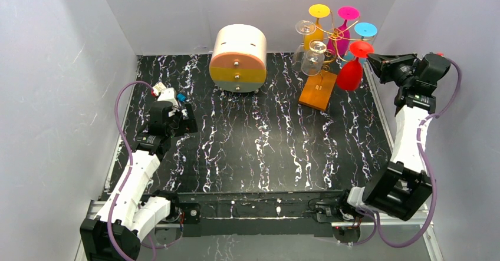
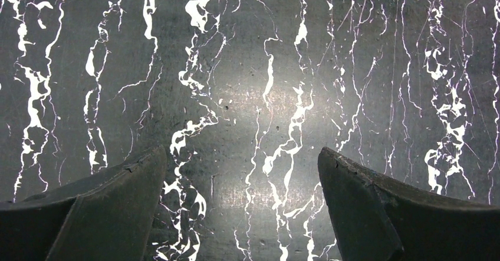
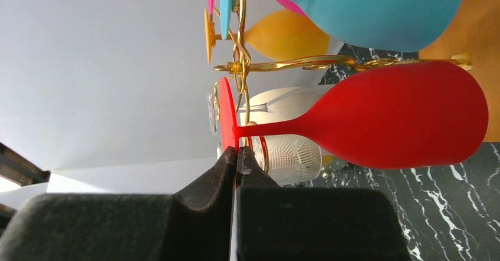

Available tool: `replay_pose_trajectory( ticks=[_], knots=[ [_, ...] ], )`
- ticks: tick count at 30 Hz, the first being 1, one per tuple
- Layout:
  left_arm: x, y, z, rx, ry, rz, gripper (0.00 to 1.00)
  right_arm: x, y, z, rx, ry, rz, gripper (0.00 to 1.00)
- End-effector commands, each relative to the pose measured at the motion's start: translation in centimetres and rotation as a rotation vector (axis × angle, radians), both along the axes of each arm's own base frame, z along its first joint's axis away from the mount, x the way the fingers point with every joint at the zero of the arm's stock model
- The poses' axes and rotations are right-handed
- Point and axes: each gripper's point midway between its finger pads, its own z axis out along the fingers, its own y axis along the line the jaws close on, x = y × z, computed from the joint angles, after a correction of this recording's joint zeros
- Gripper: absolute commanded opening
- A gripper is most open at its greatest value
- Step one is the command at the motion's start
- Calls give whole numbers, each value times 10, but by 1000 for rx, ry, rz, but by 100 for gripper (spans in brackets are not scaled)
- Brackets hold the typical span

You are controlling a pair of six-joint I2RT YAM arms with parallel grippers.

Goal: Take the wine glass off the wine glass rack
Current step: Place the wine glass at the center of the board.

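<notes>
Right gripper (image 3: 236,161) is pinched shut on the foot rim of the red wine glass (image 3: 401,116). That glass hangs bowl-down at the right side of the wine glass rack (image 1: 319,91), at the table's far right. Left gripper (image 2: 242,158) hovers with jaws spread wide over the marbled table (image 2: 354,66), holding nothing.

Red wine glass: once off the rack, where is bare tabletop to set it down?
Widest bare patch: the middle of the table, bordered by the left gripper, the drawer box, the rack's wooden base and the near edge. Crowded: the far right corner, where the red wine glass hangs among other glasses by the right gripper.
</notes>
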Motion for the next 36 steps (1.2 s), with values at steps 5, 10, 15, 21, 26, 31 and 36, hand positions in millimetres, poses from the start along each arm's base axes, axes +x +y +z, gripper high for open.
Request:
replay_pose_trajectory(
  ticks=[5, 10, 15, 21, 26, 31, 36],
  knots=[
    [-6, 7, 1, 18, -2, 23, 98, -40, -18, 21, -208, -35, -171, 1],
    [-5, 5, 4, 7, -12, 21, 98, -60, -6, 11, -265, -19, -127, 1],
    [-1, 3, 4, -25, -20, 48, 98, -91, 24, -11, -321, 8, -26, 1],
    [1, -11, 4, -78, -26, -14, 98, -109, 73, -33, -350, -32, 171, 1],
    [-4, -32, 7, -133, -22, -130, 98, -122, 99, -46, -422, -47, 306, 1],
    [-9, -47, 11, -188, -27, -198, 98, -139, 130, -73, -424, -31, 509, 1],
    [-17, -92, 19, -462, -24, -308, 95, -151, 168, -91, -471, -34, 698, 1]
  ],
)
